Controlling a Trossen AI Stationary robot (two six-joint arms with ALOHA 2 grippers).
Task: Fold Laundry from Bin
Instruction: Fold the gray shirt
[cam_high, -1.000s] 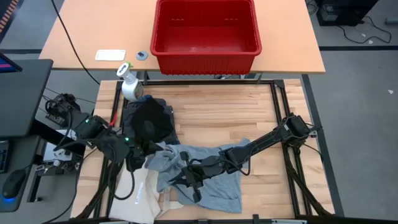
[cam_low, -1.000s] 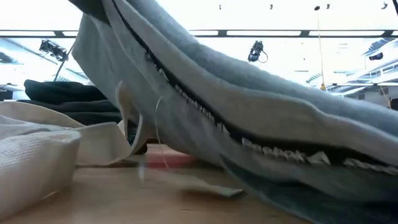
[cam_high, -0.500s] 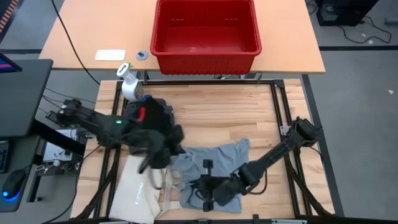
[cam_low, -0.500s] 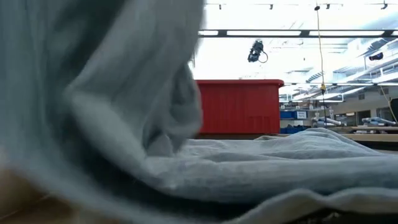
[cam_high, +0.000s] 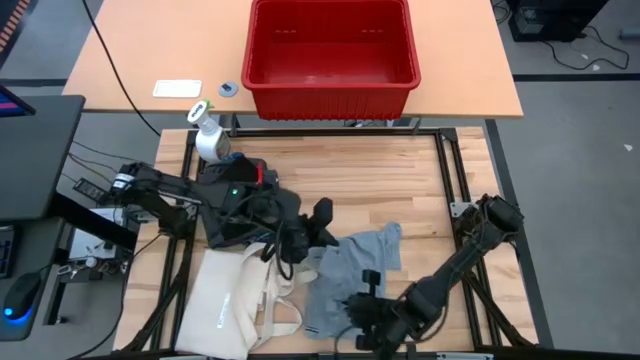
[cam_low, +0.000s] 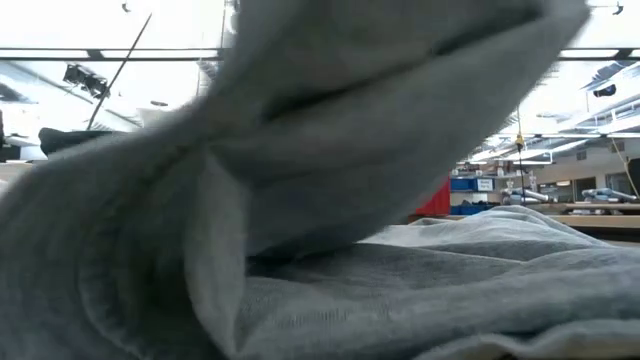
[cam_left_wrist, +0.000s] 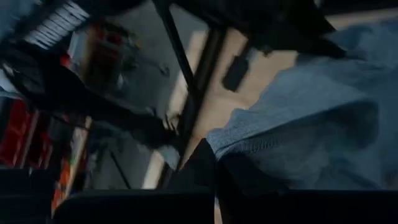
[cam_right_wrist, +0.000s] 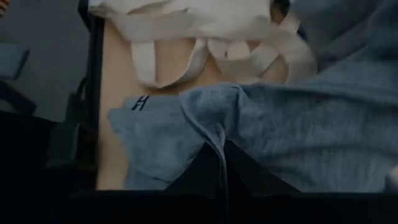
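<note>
The high view shows one empty red plastic bin (cam_high: 332, 52) beyond the wooden table (cam_high: 400, 185). Right gripper (cam_right_wrist: 222, 163) and left gripper (cam_left_wrist: 216, 180) each pinch the one light grey garment (cam_high: 352, 268) beside one cream canvas tote bag (cam_high: 232, 305).

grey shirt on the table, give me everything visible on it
The grey shirt is soft light grey knit with stitched hems, held partly lifted above the wooden table near its front edge. The left gripper is shut on its upper left edge, the right gripper shut on a fold at its lower edge. Its left side lies against the cream tote bag.
</note>
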